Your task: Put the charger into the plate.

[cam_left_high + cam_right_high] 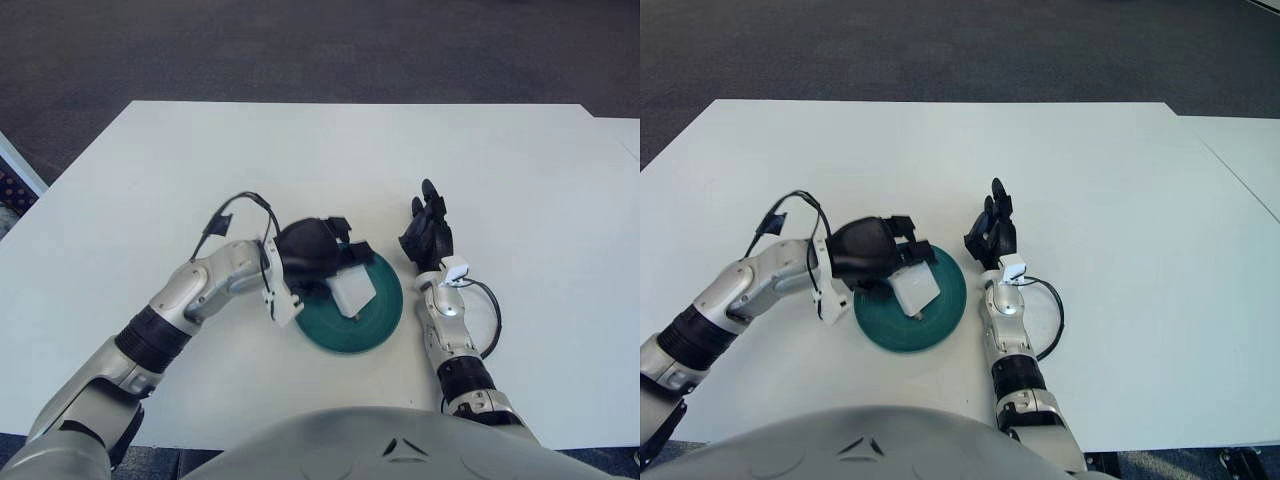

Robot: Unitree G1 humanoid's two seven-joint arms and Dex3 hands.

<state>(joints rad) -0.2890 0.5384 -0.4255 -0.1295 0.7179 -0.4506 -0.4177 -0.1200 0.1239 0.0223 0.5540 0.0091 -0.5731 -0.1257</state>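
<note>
charger (353, 291) in plate (375, 320), left hand (308, 250) left, right hand (425, 232) right

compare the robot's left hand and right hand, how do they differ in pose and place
The black left hand hangs over the left edge of the round green plate, fingers opened off the white block charger lying in the plate. The black right hand shows right of the plate, fingers extended, holding nothing. Both are over the white table.
</note>
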